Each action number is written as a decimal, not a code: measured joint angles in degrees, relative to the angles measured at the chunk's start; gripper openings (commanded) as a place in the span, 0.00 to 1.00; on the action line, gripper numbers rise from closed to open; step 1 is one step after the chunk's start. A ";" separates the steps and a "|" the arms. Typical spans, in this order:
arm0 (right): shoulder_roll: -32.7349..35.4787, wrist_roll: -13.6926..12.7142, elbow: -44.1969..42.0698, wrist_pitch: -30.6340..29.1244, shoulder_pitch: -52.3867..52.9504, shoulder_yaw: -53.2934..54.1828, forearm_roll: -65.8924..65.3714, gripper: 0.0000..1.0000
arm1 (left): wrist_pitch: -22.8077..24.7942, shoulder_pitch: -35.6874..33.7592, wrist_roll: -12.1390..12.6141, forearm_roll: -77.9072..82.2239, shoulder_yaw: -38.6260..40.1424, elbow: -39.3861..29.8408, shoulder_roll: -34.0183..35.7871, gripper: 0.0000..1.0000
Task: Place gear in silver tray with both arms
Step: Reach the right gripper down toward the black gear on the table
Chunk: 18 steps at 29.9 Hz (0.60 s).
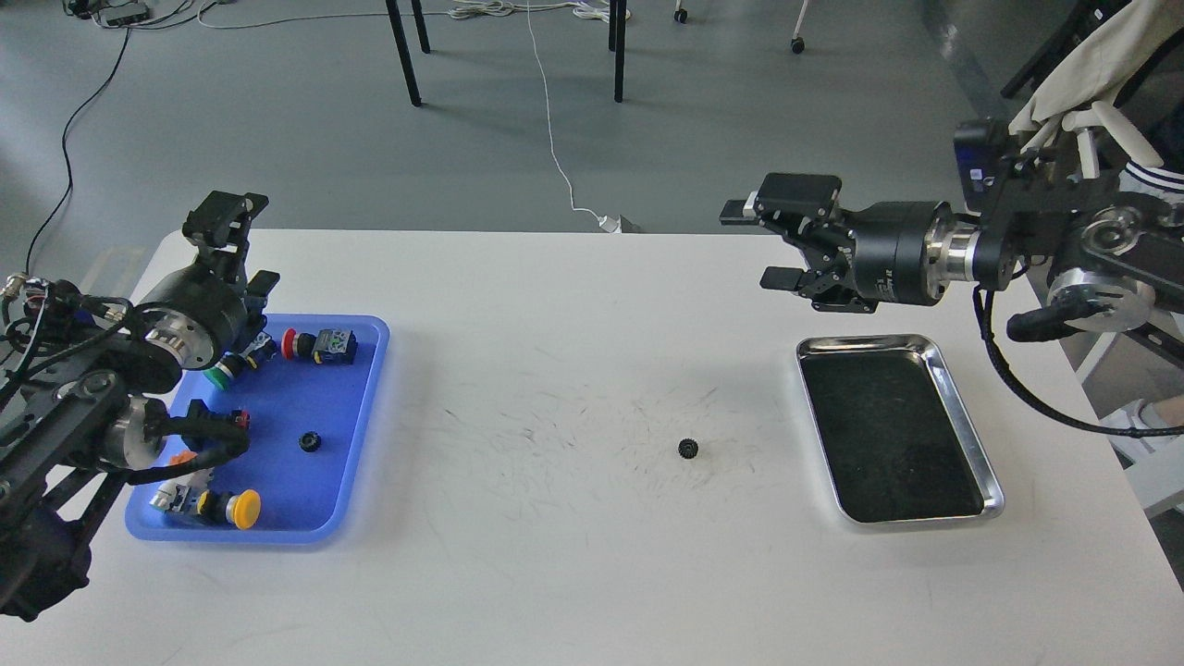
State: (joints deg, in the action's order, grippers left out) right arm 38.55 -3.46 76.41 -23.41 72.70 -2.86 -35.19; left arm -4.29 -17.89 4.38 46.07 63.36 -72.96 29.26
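A small black gear [687,450] lies on the white table, between the two trays and nearer the silver one. The silver tray [865,339] stands at the right with nothing in its dark bottom. My right gripper [764,240] is open and empty. It points left and hovers over the table just behind the silver tray's far left corner, well above and behind the gear. My left gripper [242,248] is open and empty, raised over the far left corner of the blue tray, far from the gear.
A blue plastic tray [365,407] at the left holds several push buttons and switches and a second small black gear [310,441]. The table's far edge runs just behind both grippers. Chair legs and cables are on the floor beyond.
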 measured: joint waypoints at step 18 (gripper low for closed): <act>-22.98 -1.90 -11.96 -3.75 5.93 -24.35 -7.86 0.98 | -0.10 -0.27 -0.16 0.34 0.47 0.00 -0.46 0.98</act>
State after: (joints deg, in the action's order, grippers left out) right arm 15.56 -5.36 64.46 -27.16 78.63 -27.21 -43.04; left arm -4.39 -18.16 4.21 46.41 63.83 -72.96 28.80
